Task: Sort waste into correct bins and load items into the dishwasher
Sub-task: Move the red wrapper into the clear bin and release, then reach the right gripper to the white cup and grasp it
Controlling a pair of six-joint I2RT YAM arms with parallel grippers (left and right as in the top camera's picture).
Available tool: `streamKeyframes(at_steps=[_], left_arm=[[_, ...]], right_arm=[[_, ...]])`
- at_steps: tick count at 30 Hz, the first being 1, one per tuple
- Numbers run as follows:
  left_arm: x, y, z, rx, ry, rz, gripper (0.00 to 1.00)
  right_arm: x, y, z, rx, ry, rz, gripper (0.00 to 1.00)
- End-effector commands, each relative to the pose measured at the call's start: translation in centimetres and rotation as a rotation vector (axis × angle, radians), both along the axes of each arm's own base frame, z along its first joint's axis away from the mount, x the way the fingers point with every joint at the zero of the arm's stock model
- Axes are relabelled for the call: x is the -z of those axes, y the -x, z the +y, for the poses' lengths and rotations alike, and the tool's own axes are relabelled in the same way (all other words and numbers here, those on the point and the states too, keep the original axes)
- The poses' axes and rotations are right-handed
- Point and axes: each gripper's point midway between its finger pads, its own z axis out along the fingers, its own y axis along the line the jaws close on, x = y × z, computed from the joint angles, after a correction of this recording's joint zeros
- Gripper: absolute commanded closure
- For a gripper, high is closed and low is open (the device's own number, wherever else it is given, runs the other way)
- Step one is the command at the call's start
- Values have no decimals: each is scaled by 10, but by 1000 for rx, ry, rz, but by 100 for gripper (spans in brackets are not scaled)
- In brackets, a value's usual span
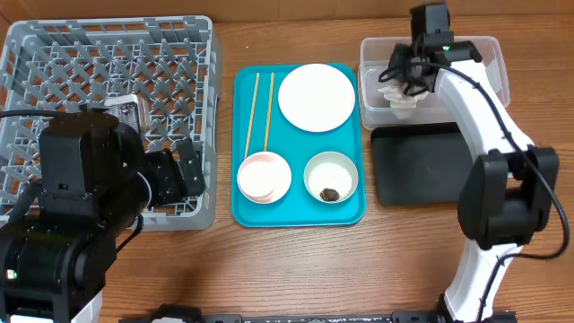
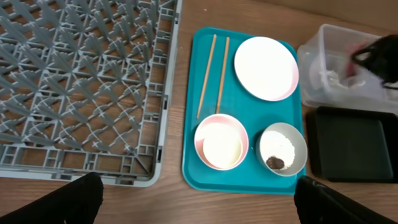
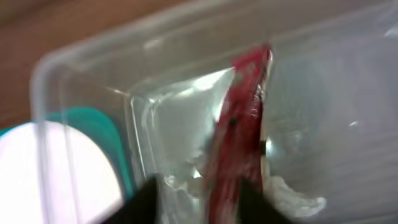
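Left pincer (image 2: 198,202) released: dark fingers (image 2: 74,199) spread wide to the bottom corners of the left wrist view. From overhead, poised at the lower right edge of the grey dish rack (image 1: 108,81), which fills the upper left of the frame.

Right pincer (image 1: 404,88) down inside the clear tub (image 1: 489,54) at upper right. Red wrapper (image 3: 239,124) standing between its fingertips (image 3: 146,202) within the tub walls. Blurred, but opening to let go of the wrapper. White paper scrap (image 3: 292,198) low in the tub beside the wrapper. Black tray (image 1: 417,166) just below the tub on the worktop (image 1: 224,269).

On the teal tray (image 1: 300,213), centre frame:
- chopsticks (image 1: 260,109) side by side at upper left
- white plate (image 1: 317,97) at upper right
- pink bowl (image 1: 264,176) at lower left
- pale bowl (image 1: 331,176) at lower right, holding rice and a brown lump (image 1: 331,193)
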Motion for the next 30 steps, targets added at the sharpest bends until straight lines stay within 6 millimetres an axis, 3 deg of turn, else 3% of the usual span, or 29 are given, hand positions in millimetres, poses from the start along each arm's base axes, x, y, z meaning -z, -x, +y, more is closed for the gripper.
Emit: streamKeyframes(at_steps=[1, 5, 7, 10, 15, 18, 24, 30], left_arm=[[1, 1, -5, 8, 31, 11, 0], [0, 0, -5, 9, 31, 7, 0], [0, 1, -7, 24, 29, 4, 0], [-8, -2, -27, 184, 43, -45, 10], [-23, -15, -29, 198, 30, -131, 5], [-24, -21, -19, 150, -9, -141, 0], [-10, -36, -8, 80, -44, -87, 0], [3, -43, -9, 89, -57, -35, 0]], right_arm=[[-57, -6, 23, -94, -108, -119, 28], [-124, 12, 31, -133, -158, -216, 27], [-157, 34, 38, -166, -194, -248, 26], [-201, 73, 49, -226, -259, -278, 26], [-232, 140, 64, -310, -319, -235, 27], [-226, 173, 79, -385, -323, -152, 29], [-183, 224, 131, -562, -303, 52, 30], [-134, 239, 191, -718, -251, 75, 36]])
